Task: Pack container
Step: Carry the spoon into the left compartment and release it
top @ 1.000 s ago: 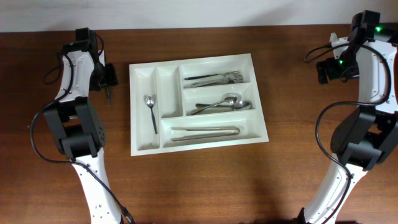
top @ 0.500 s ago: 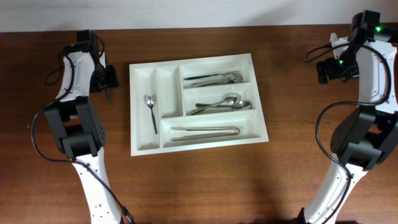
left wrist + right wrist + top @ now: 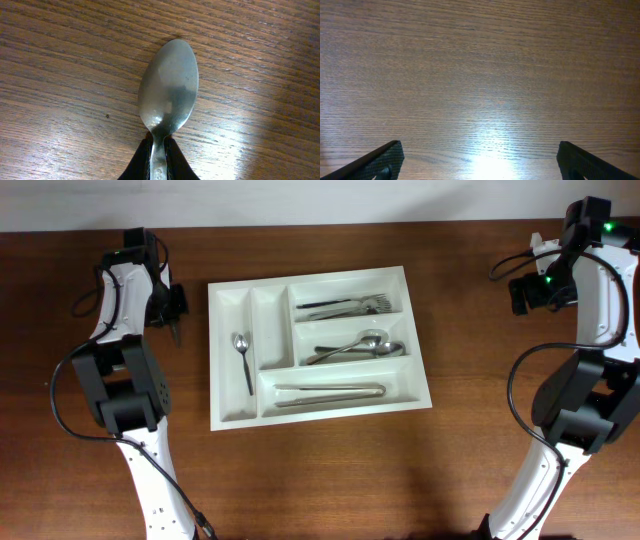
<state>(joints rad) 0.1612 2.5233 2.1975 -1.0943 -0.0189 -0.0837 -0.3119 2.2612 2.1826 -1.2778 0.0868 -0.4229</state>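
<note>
The container [image 3: 226, 395], a white cutlery tray, lies mid-table in the overhead view. It holds forks [image 3: 345, 306], spoons [image 3: 360, 346], a long utensil [image 3: 330, 392] and a small spoon [image 3: 243, 360] in a narrow slot. Left of the tray, my left gripper [image 3: 177, 308] sits low over the wood. The left wrist view shows a metal spoon [image 3: 169, 90] lying bowl-up on the table, with my left gripper [image 3: 158, 150] shut on its neck. My right gripper [image 3: 479, 160] is open over bare wood at the far right [image 3: 522, 295], nothing between its fingers.
The table's back edge [image 3: 320, 222] runs just behind the tray and both arms. The arm bases stand at the left [image 3: 125, 395] and right [image 3: 585, 410] sides. Brown wood surrounds the tray.
My left gripper's fingers have closed onto the spoon on the table. The right arm and the tray have not moved.
</note>
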